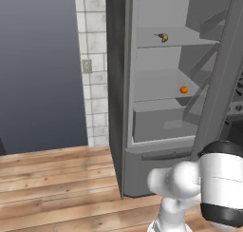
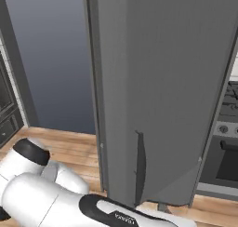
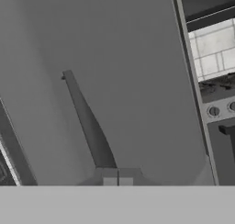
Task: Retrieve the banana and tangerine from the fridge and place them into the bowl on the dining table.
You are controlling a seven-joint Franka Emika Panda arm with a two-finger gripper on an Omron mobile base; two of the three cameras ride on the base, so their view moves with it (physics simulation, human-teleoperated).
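I have the fridge [image 1: 156, 107] door swung open, so the inside shows in the left base view: grey shelves and a lower drawer. The banana [image 1: 163, 37] lies on the upper shelf, near the middle. The tangerine [image 1: 183, 89] sits one shelf lower, on the right side, well apart from the banana. Both fruits are not yet touched.

The gripper [image 3: 117, 181] is low, w/ its tips pressed together, no gap between them, and holding nothing. In the hand view it points at the outer face of the fridge door [image 3: 92, 81], just at the bottom end of the dark handle recess [image 3: 89, 122]. I judge this is why the hand is here: the closed tips worked at the recess to bring the door open, and the door now stands wide enough.

In the right base view the door blocks nearly all of the fridge inside, so for reaching I rely on the left base view. The oven range [image 2: 223, 142] stands right beside the door edge, so the door has little room to swing more.

Next, I think, I must lift the arm away from the door, open the tips, and go around the door edge to the shelves. Risk: the elbow may hit the door and push it back.
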